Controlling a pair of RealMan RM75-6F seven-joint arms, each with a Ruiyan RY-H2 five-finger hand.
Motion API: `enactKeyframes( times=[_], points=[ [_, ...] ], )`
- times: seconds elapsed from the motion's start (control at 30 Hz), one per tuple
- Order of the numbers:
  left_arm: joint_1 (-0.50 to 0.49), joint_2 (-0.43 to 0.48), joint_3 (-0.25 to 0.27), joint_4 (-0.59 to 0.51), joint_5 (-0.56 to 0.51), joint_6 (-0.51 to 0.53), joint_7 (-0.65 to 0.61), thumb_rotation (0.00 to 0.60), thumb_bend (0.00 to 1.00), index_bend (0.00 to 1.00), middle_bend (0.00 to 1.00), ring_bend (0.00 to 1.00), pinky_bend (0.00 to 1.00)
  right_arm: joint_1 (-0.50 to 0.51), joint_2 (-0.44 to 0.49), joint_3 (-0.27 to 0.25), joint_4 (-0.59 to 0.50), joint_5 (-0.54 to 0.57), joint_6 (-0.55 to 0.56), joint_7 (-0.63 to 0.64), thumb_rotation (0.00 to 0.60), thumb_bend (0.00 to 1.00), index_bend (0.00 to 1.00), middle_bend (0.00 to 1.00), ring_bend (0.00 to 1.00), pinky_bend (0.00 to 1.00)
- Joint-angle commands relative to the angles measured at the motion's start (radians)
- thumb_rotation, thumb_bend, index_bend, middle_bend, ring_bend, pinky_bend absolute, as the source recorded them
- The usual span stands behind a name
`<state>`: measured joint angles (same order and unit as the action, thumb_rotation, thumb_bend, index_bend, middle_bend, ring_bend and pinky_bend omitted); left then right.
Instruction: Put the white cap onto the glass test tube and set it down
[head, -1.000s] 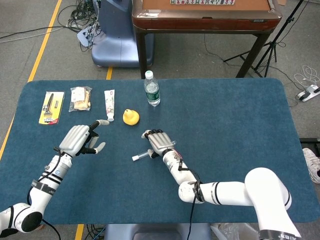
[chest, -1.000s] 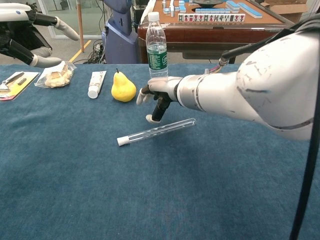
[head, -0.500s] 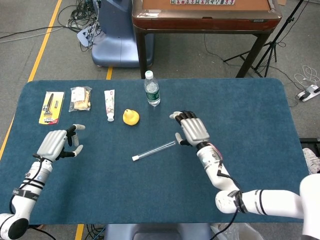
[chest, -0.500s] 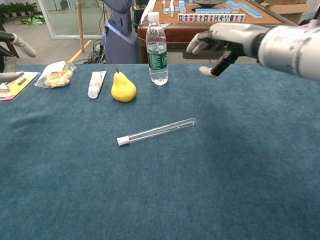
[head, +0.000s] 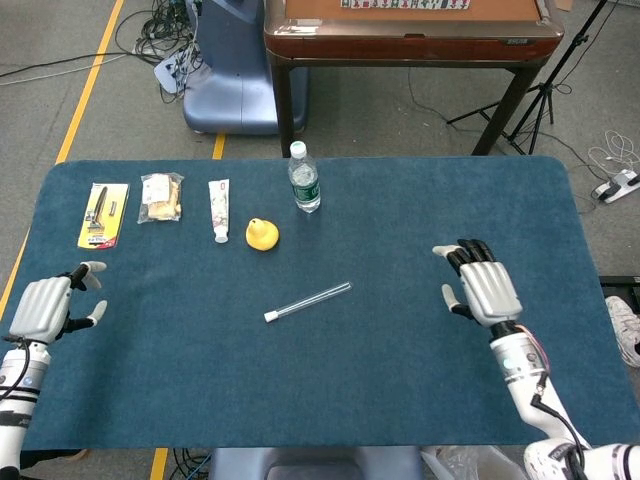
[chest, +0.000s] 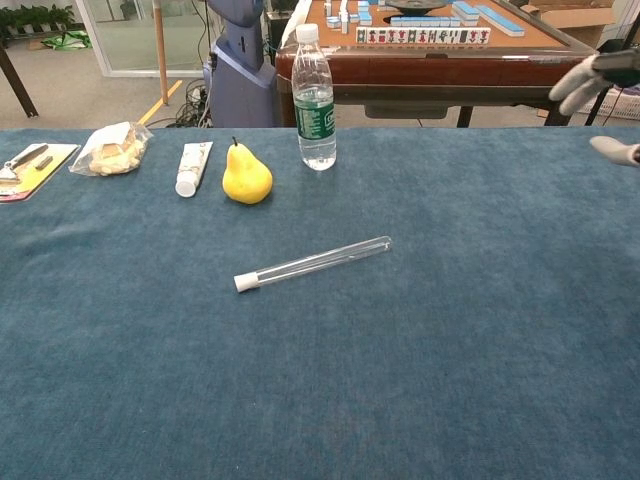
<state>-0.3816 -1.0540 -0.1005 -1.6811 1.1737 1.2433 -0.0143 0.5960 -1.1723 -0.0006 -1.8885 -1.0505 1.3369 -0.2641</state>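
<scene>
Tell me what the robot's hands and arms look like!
The left hand and right hand have silvery-grey backs, black finger parts and pale tips. The wrists are white with dark bands. A thin cable runs along the right arm, which has a small reddish patch near the wrist.

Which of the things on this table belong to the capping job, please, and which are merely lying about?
Job: glass test tube, lying flat; white cap on its end.

Lying about: water bottle, yellow pear, white tube, snack bag, carded tool.
</scene>
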Motion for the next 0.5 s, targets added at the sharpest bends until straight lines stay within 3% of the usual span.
enactKeyframes(
  times=[0.03, 0.33, 0.5],
  points=[
    [0.046, 0.017, 0.016, -0.006, 0.009, 0.05, 0.009, 0.6, 0.31, 0.28, 0.44, 0.41, 0.59, -0.081, 0.022, -0.04, 0.006, -0.064, 0.06, 0.045, 0.6, 0.5, 0.25, 0.26, 0.13, 0.1],
    [0.183, -0.009, 0.053, -0.07, 0.076, 0.236, 0.031, 0.6, 0.31, 0.28, 0.44, 0.41, 0.59, -0.24, 0.021, -0.076, 0.036, -0.188, 0.192, 0.09, 0.6, 0.5, 0.29, 0.28, 0.14, 0.1],
    [0.231, -0.029, 0.069, -0.092, 0.116, 0.291, 0.041, 0.6, 0.31, 0.28, 0.44, 0.41, 0.58, -0.297, 0.037, -0.09, 0.018, -0.217, 0.207, 0.092, 0.6, 0.5, 0.29, 0.28, 0.14, 0.1]
  ],
)
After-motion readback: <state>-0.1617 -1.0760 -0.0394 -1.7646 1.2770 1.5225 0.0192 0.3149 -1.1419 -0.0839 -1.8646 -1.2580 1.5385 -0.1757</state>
